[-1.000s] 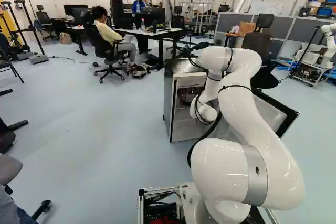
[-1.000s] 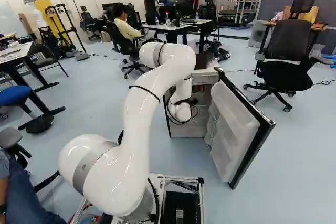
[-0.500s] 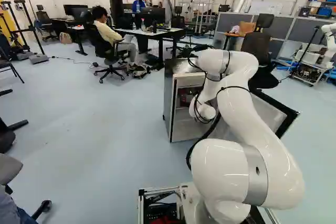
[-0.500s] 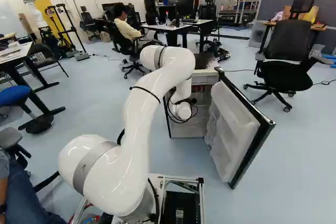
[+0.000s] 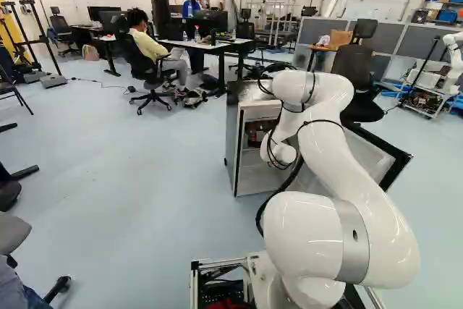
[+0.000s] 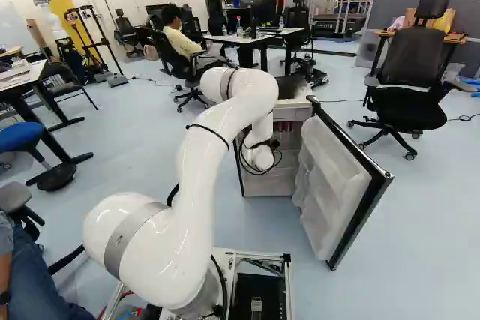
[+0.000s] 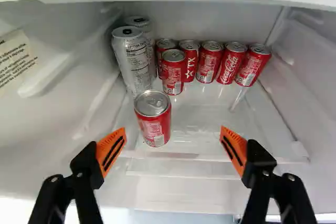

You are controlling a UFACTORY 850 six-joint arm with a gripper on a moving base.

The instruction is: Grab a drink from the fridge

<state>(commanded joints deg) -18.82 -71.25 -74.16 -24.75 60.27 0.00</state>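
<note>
One fridge (image 5: pixel 233 135) with one door (image 6: pixel 339 185) is present. The fridge contains nine cans in total: seven red cans (image 7: pixel 153 121) and two silver cans (image 7: pixel 132 61). The red cans are distributed as follows: five in the back row (image 7: pixel 209 65), one directly ahead of that row, and one farther forward.

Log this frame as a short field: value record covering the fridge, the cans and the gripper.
fridge door: open
arm: reaching into the fridge
gripper: open, holding nothing
nearest can: short red can, upright, just ahead of the gripper, closer to one finger than the other
other red cans: six, grouped farther in
tall silver cans: two, beside the red group
task status: no drink grabbed yet
</note>
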